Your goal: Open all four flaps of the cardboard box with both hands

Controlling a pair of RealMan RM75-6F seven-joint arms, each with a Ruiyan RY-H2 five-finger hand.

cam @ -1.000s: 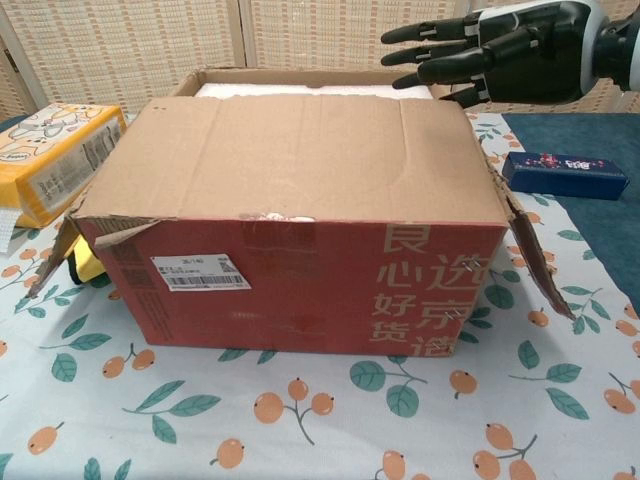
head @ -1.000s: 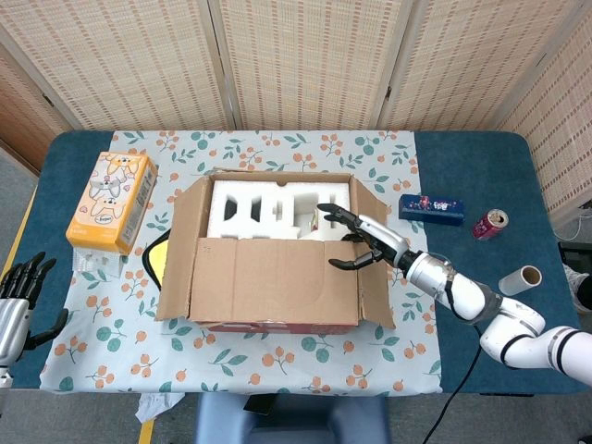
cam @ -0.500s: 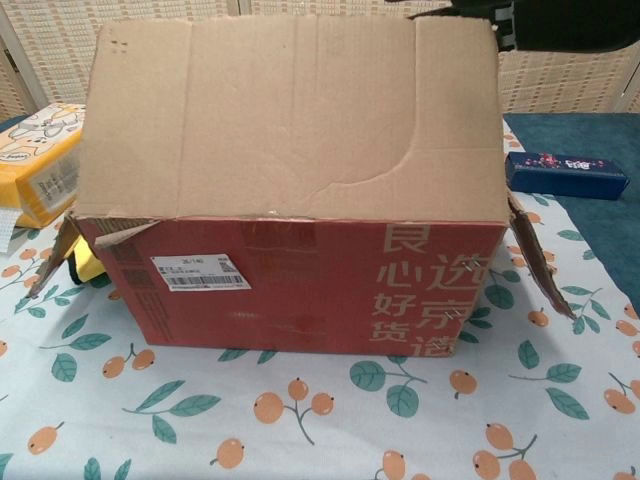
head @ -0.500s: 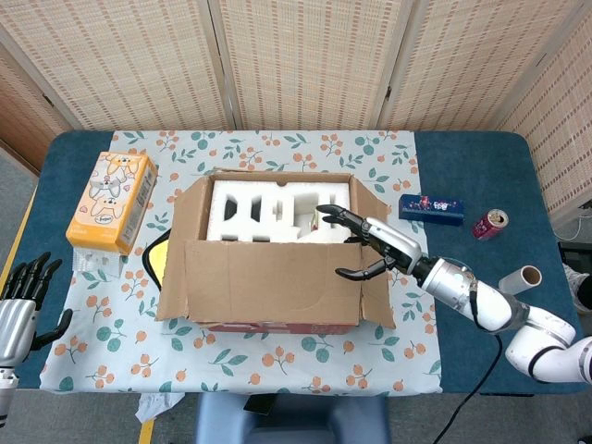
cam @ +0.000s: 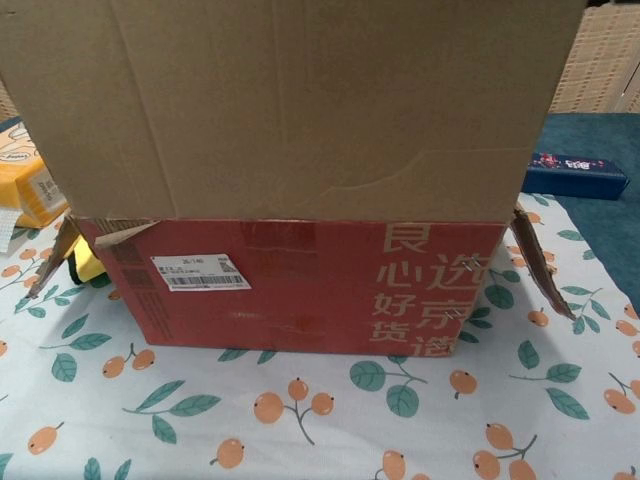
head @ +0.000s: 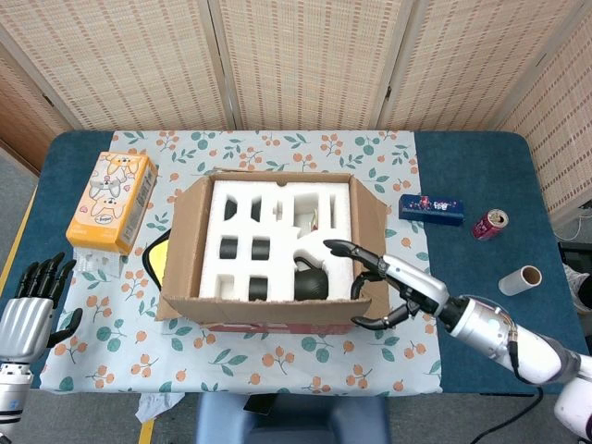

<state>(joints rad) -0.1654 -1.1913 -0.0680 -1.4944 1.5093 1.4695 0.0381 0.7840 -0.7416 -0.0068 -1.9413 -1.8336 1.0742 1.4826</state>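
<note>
Cardboard box (head: 277, 248) sits mid-frame on the surface; its near flap (cam: 290, 110) stands upright, light, stiff, creased, best pushed at its free edge. Right hand (head: 398, 291), fingers spread, holds nothing; left hand (head: 32, 310) idles lower left, fingers apart.

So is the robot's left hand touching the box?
Apart. The head view shows the left hand at the table's edge, with flowered cloth between it and the cardboard box.

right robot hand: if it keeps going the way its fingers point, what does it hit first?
Likely the white foam insert in the cardboard box; the right robot hand points left across its near right corner. Height over the foam is unclear.
</note>
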